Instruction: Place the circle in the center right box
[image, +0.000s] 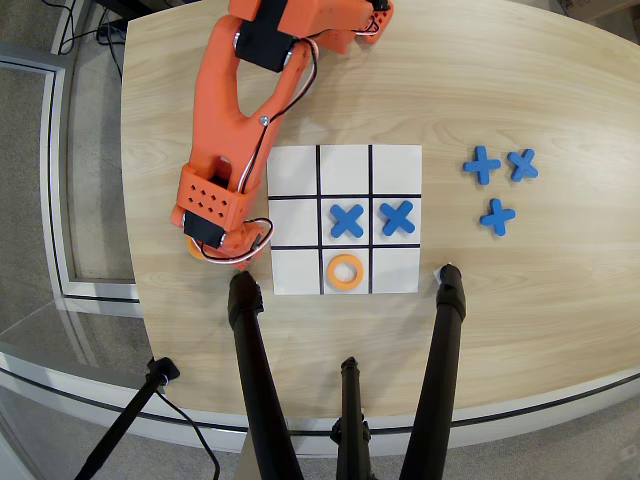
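The claw (225, 255) hangs low over the table (520, 320), off the left edge of the grid sheet (395, 160) in the overhead view; the arm hides its tips, so I cannot tell whether it is spread or clenched. A sliver of orange ring (194, 250) peeks out just beside it on the far side from the sheet, seemingly the piece being fetched. Another ring (345, 271) lies to its right, in the bottom middle cell. Two blue crosses (347, 220) fill the middle row's centre and right cells; the left end cell (292, 221), nearest the claw, is bare. Next it needs a firm grip, a lift, then a carry to that cell.
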